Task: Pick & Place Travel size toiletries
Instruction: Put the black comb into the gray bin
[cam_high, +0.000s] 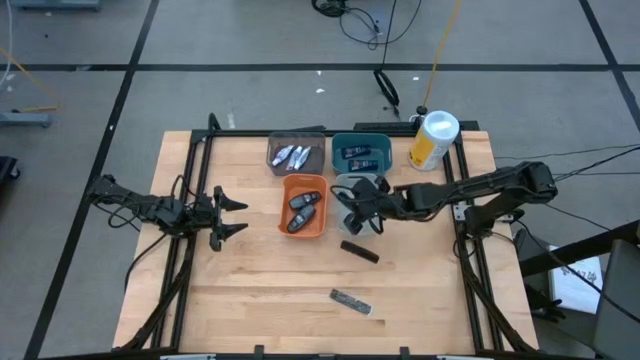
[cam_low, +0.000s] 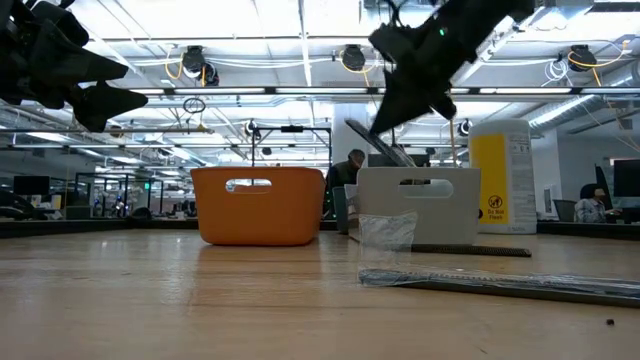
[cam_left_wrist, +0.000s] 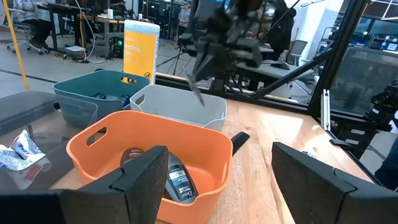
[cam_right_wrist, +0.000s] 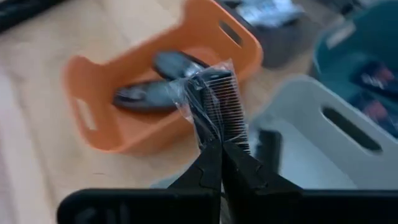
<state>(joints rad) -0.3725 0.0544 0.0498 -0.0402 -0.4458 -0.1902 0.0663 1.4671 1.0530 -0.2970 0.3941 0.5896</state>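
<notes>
Four bins sit on the tabletop (cam_high: 250, 300): one dark grey bin (cam_high: 296, 142), one teal bin (cam_high: 360, 137), one orange bin (cam_high: 283, 205), one light grey bin (cam_high: 350, 183). Three silvery-white tubes (cam_high: 292, 155), two dark blue tubes (cam_high: 361, 155), two dark grey ovals (cam_high: 303, 211). Three slim black bars: bar one (cam_high: 360, 251), bar two (cam_high: 351, 301), bar three (cam_right_wrist: 217, 106). One yellow-and-white canister (cam_high: 433, 140).

The contents of the teal bin (cam_high: 361, 151) show in the high view as two dark blue tubes. In the left wrist view the left gripper's fingers (cam_left_wrist: 147, 175) partly cover the dark grey ovals (cam_left_wrist: 177, 180) in the orange bin (cam_left_wrist: 93, 146). In the low view the wrapped black bar (cam_low: 500, 284) on the table runs off the right edge. The right wrist view blurs the far bins.
</notes>
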